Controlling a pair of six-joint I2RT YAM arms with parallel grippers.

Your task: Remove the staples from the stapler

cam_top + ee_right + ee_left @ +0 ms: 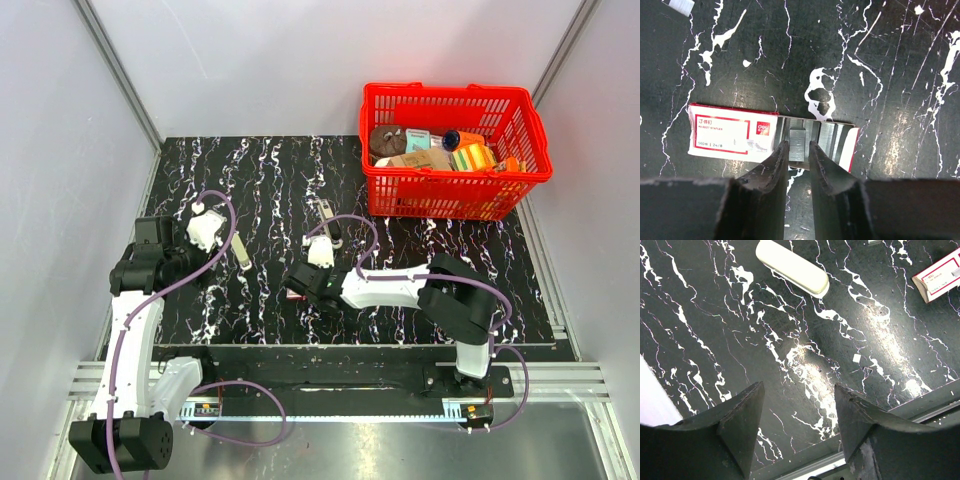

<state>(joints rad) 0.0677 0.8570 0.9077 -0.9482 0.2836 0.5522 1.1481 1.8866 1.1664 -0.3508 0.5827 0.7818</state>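
The stapler point(327, 217), slim and black with a silver top, lies on the black marbled table behind my right wrist; neither wrist view shows it. My right gripper point(797, 146) point(302, 286) is shut on a short silver strip of staples point(797, 139), held right over the open end of a red-and-white staple box point(725, 134) with more staples in it. My left gripper point(799, 390) point(203, 238) is open and empty, hovering over bare table at the left.
A cream oblong object point(792, 267) point(241, 250) lies between the arms. The staple box also shows in the left wrist view point(940, 276). A red basket point(455, 150) full of items stands at the back right. The table's front edge point(850, 445) is near my left fingers.
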